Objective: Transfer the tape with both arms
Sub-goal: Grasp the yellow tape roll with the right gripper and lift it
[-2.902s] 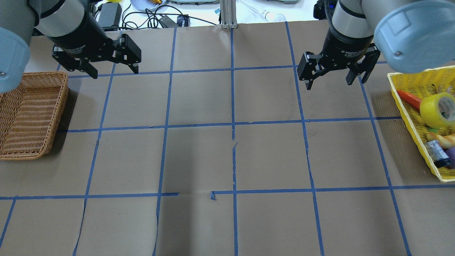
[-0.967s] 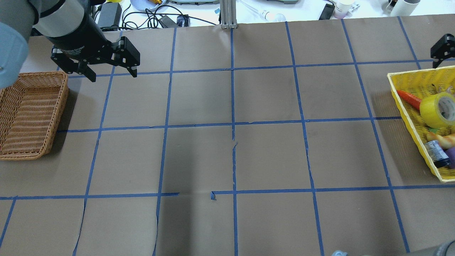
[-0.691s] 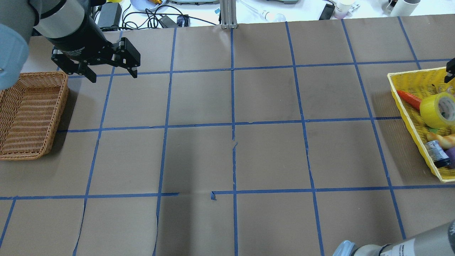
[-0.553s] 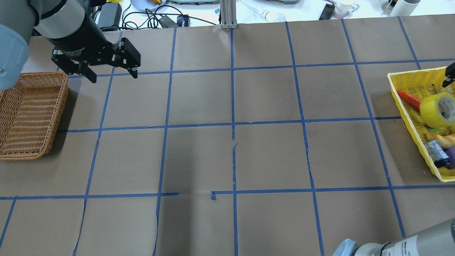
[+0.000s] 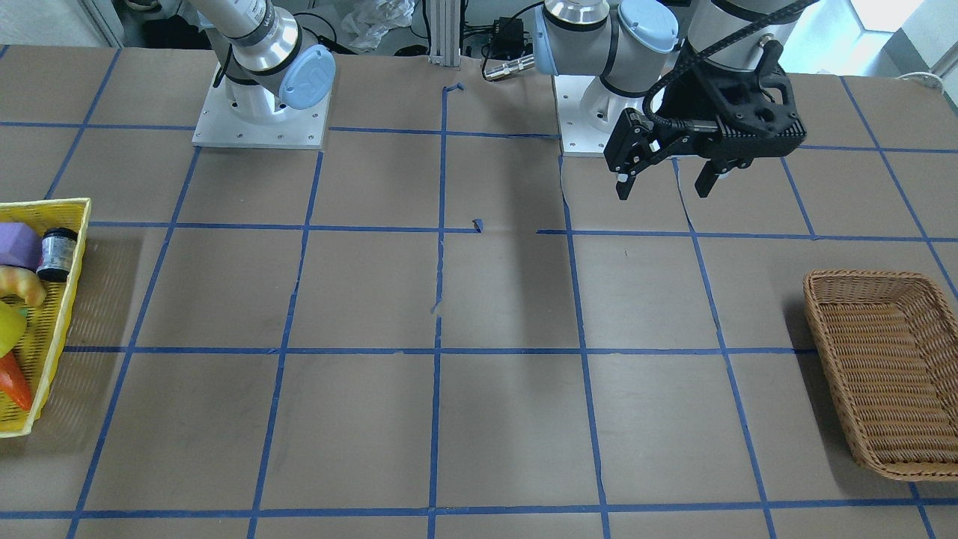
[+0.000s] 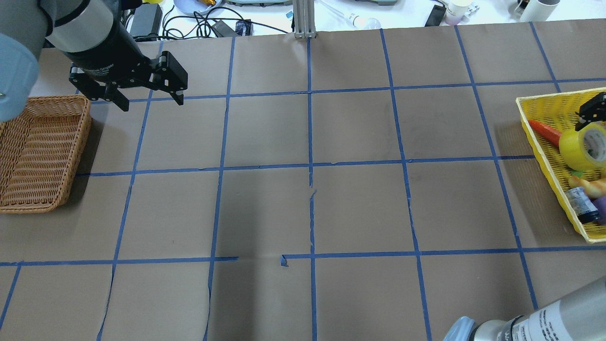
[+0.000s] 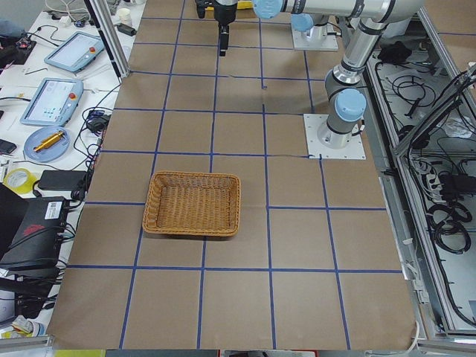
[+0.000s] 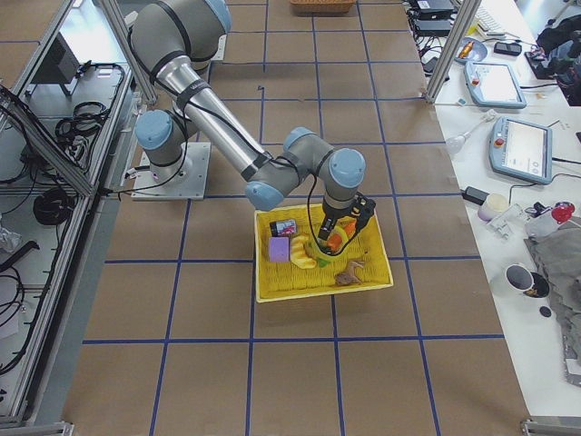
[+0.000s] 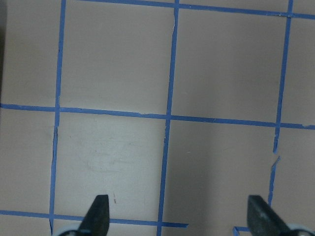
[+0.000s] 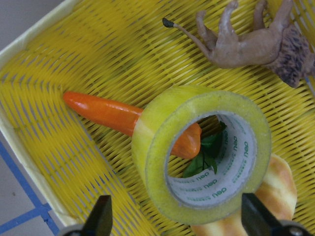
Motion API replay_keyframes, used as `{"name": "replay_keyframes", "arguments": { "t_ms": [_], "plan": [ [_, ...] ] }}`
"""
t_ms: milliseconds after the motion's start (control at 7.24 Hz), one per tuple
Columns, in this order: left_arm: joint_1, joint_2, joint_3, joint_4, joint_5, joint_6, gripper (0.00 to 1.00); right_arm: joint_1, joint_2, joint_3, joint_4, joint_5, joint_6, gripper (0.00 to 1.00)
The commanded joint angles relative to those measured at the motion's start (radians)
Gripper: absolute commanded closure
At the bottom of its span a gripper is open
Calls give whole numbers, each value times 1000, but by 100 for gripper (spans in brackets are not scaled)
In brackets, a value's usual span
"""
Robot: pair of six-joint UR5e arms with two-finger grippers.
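Note:
The yellow tape roll [image 6: 580, 147] lies tilted on an orange carrot [image 10: 103, 110] in the yellow mesh basket [image 6: 549, 163] at the table's right end. In the right wrist view the tape [image 10: 162, 137] fills the middle, its pale core facing up. My right gripper [image 10: 179, 219] is open and hovers just above the roll, a finger on each side; one of its fingers [image 6: 592, 106] shows at the overhead view's right edge. My left gripper [image 6: 151, 102] is open and empty, held above the table next to the wicker basket [image 6: 42, 151].
The yellow basket also holds a toy lion [image 10: 251, 44], a small bottle [image 6: 582, 206], a purple object and a pale toy bread loaf. The wicker basket [image 5: 883, 374] holds nothing. Cables and devices lie past the table's far edge.
My right arm has swung from over the table to the yellow basket and its gripper has come down over the tape. The left gripper has stayed almost still.

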Motion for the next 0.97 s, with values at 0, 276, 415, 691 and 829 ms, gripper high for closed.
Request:
{"name": "replay_keyframes", "arguments": {
  "t_ms": [0, 276, 415, 691, 829],
  "plan": [
    [0, 0, 1, 0, -2, 0, 0, 0, 52, 1, -34, -1, 10, 21],
    [0, 2, 0, 0, 1, 0, 0, 0, 58, 4, -26, -1, 12, 69],
    [0, 2, 0, 0, -1, 0, 0, 0, 49, 2, -23, -3, 12, 94],
    [0, 3, -2, 0, 1, 0, 0, 3, 43, -1, 7, -19, 12, 100],
    [0, 5, -5, 0, 1, 0, 0, 15, 5, -4, 36, -51, 13, 100]
  ]
}}
